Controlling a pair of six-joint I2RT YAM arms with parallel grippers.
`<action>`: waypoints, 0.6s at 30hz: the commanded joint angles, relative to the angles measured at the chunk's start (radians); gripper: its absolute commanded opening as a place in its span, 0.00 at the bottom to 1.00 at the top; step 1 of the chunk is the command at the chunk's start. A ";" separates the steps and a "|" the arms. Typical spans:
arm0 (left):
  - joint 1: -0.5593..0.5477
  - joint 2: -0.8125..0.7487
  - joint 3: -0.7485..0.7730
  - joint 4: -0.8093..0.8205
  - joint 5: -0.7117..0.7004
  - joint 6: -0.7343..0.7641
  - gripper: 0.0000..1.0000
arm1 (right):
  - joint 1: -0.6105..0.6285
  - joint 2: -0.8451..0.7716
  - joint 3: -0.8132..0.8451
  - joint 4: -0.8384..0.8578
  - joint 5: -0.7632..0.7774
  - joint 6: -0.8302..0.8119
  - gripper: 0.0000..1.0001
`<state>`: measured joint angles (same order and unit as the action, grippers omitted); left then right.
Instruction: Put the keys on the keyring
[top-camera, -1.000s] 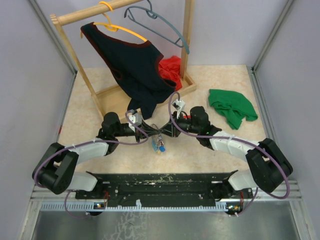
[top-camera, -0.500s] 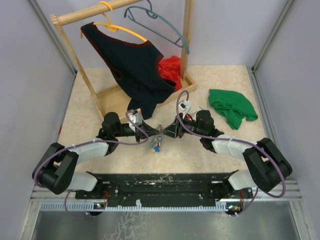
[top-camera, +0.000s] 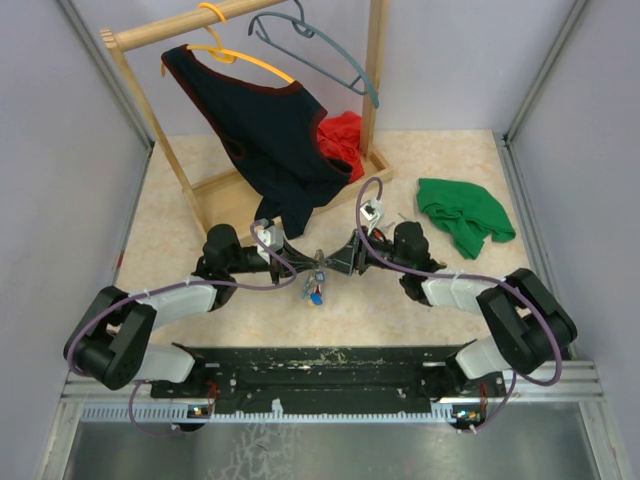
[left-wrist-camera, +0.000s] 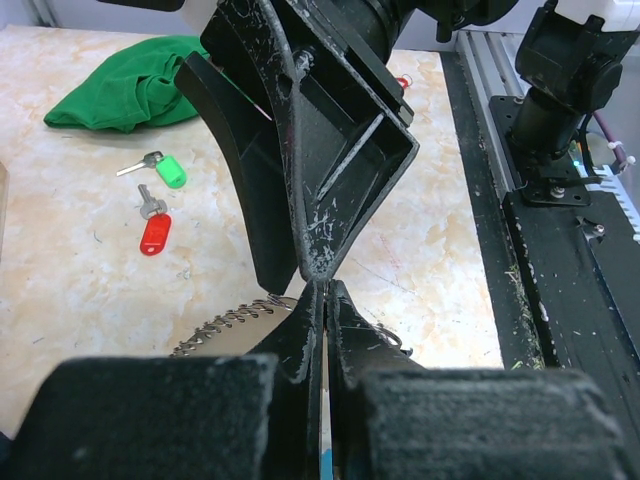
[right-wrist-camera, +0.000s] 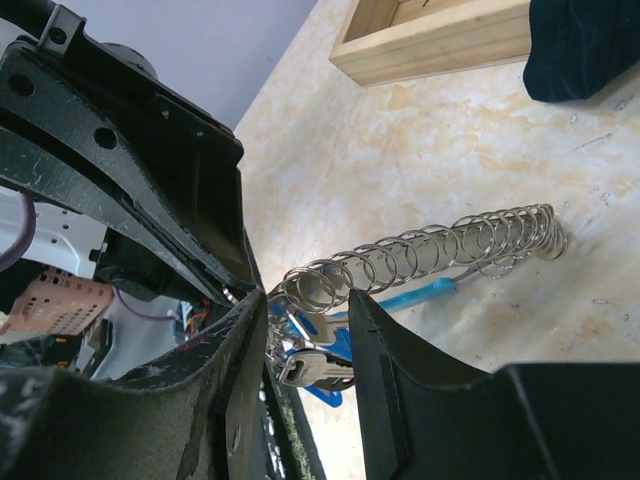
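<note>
Two keys, the red key (left-wrist-camera: 153, 233) and the green key (left-wrist-camera: 168, 172), lie loose on the counter (left-wrist-camera: 80, 300) at 2 o'clock from the keyring (right-wrist-camera: 420, 255), which we judge part-loaded with blue keys (right-wrist-camera: 335, 345), clamped mid-counter in the left gripper (left-wrist-camera: 325, 290) jaws, the right gripper (right-wrist-camera: 305, 300) jaws parted around its coil.

The right gripper (right-wrist-camera: 305, 312) fills the foreground, its two dark fingers (right-wrist-camera: 395, 380) standing apart. One end of the keyring (right-wrist-camera: 430, 250) lies in the gap: a grey wire coil over a light-blue band. The keys (right-wrist-camera: 312, 368) dangle below that end. The left gripper (right-wrist-camera: 150, 170) looms at upper left. Beyond it, on the marbled table (right-wrist-camera: 450, 140), stand a wooden frame (right-wrist-camera: 440, 40) and a dark cloth (right-wrist-camera: 585, 40).
</note>
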<state>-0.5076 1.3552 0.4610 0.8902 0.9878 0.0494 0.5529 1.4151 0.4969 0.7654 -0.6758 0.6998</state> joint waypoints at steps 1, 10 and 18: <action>0.004 -0.016 -0.005 0.037 0.015 -0.001 0.00 | -0.007 0.028 0.003 0.131 -0.033 0.031 0.40; 0.004 -0.008 -0.007 0.055 0.025 -0.011 0.00 | -0.007 0.108 -0.001 0.312 -0.103 0.128 0.35; 0.004 -0.008 -0.008 0.047 0.012 -0.004 0.00 | -0.006 0.088 -0.011 0.352 -0.143 0.162 0.21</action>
<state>-0.5079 1.3552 0.4610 0.9005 0.9997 0.0410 0.5514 1.5295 0.4885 1.0073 -0.7589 0.8352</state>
